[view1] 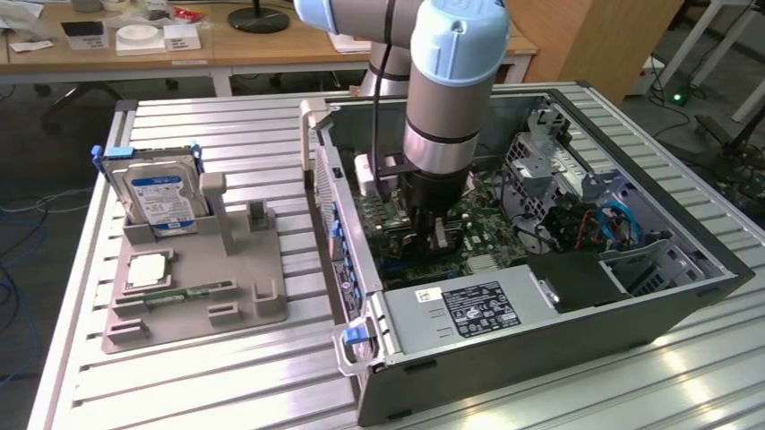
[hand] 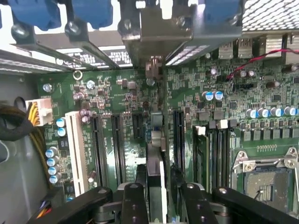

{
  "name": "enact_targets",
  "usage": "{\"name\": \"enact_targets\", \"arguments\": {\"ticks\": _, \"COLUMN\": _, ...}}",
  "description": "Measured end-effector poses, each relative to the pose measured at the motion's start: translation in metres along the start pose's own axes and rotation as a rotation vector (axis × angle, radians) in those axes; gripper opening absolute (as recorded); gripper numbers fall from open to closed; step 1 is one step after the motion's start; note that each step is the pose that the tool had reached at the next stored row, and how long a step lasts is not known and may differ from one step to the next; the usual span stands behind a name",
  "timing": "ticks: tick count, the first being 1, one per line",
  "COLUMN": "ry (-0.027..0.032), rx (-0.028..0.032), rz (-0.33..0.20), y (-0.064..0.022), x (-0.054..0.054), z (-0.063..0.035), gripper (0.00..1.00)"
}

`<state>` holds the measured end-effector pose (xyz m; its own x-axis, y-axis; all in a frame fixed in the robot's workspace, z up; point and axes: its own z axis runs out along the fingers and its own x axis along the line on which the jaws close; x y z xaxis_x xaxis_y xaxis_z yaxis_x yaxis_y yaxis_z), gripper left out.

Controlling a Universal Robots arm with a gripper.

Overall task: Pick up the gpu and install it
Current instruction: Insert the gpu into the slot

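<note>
We see the arm reaching straight down into the open computer case (view1: 622, 305), which lies on its side on the slatted metal table (view1: 215, 134). In the exterior view the case sits at three o'clock from the grey parts holder (view1: 239, 269). The gripper (view1: 433, 235) is low over the green motherboard (view1: 478, 237), at twelve o'clock from the silver power supply (view1: 472, 309).

In the wrist view the gpu (hand: 155, 186) is seen edge-on, a thin dark board standing upright on the motherboard (hand: 117, 93) among the long black expansion slots. Its silvery bracket (hand: 156, 32) meets the rear wall of the case, beside the blue slot latches. The card appears to be seated in its slot, though we cannot tell how deep it sits.

The gripper (hand: 163, 198) straddles the near end of the card. Its black fingers (hand: 133, 203) stand one on each side of the board, and the jaws are partly spread. We see a dark gap between the card and one finger; whether the other finger touches the card we cannot tell. The jaws do not look clamped on it.

On the holder, the hard drive (view1: 161, 197) with the blue label stands upright at the eleven o'clock corner. A square processor (view1: 146, 269) and a narrow green memory stick (view1: 179, 294) lie flat at about eight o'clock.
</note>
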<state>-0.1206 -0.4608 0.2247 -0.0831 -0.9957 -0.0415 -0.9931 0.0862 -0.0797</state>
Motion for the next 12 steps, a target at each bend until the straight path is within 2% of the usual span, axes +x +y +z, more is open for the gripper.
{"name": "enact_targets", "arguments": {"ticks": 3, "ry": -0.0015, "rx": 0.0007, "rz": 0.0, "y": -0.0001, "x": 0.0, "z": -0.0018, "gripper": 0.34}}
{"name": "enact_targets", "arguments": {"ticks": 5, "ry": -0.002, "rx": 0.0026, "rz": 0.0, "y": -0.0005, "x": 0.0, "z": -0.0067, "gripper": 0.34}}
{"name": "enact_targets", "arguments": {"ticks": 12, "ry": -0.0025, "rx": 0.0058, "rz": 0.0, "y": -0.0029, "x": -0.002, "z": -0.0368, "gripper": 0.34}}
